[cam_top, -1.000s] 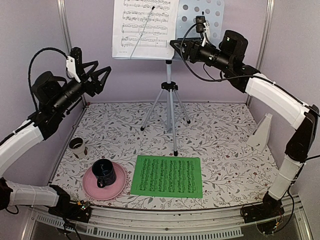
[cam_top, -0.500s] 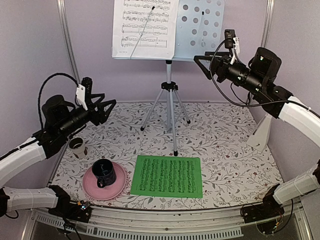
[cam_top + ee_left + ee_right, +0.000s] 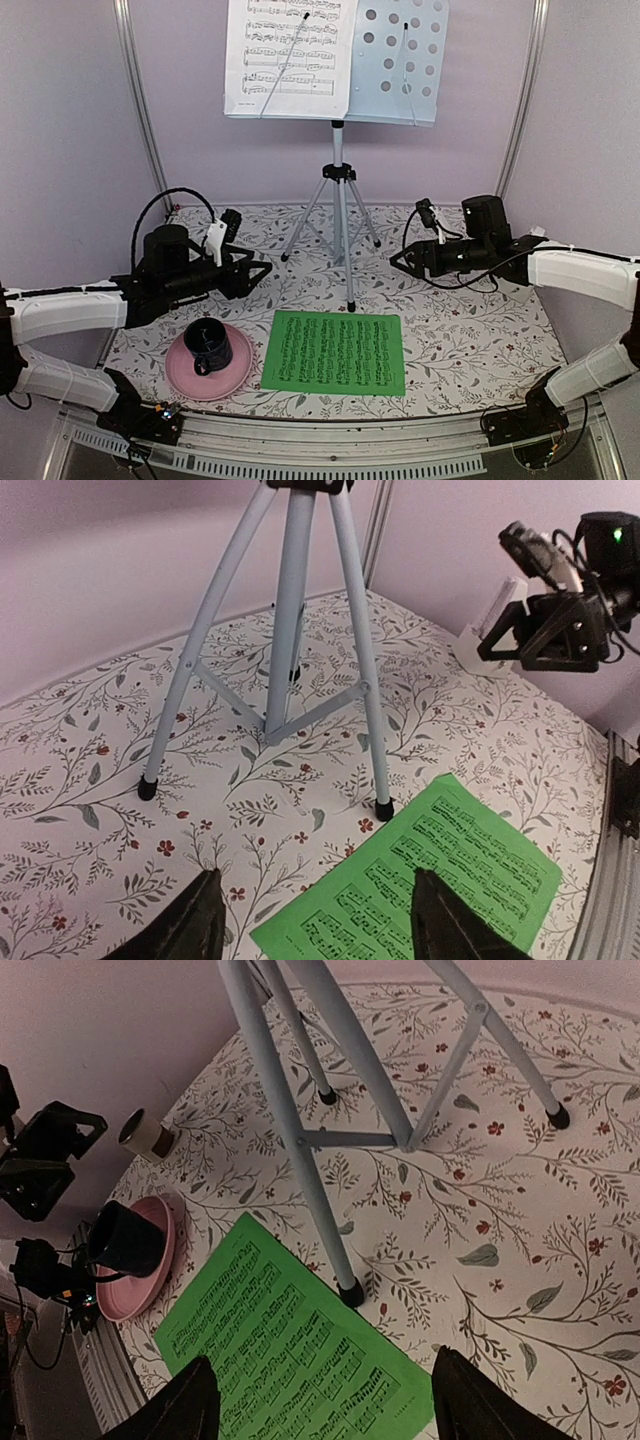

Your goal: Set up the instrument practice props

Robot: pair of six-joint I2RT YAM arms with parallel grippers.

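We find the tripod (image 3: 338, 173) planted on 3 legs between our left hand (image 3: 260, 272) and right hand (image 3: 397, 262); bare table (image 3: 460, 320) lies right of the green sheet (image 3: 335, 352), while the mug (image 3: 208, 345) crowds the near left.

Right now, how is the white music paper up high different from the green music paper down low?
Colour: the white sheet of music is plain white; the green sheet of music is bright green.
Pose: the white sheet stands upright; the green sheet lies flat.
Place: the white sheet rests on the pale-blue perforated music stand; the green sheet is on the flowery table, before the silver tripod.
Same: both carry rows of black notes.
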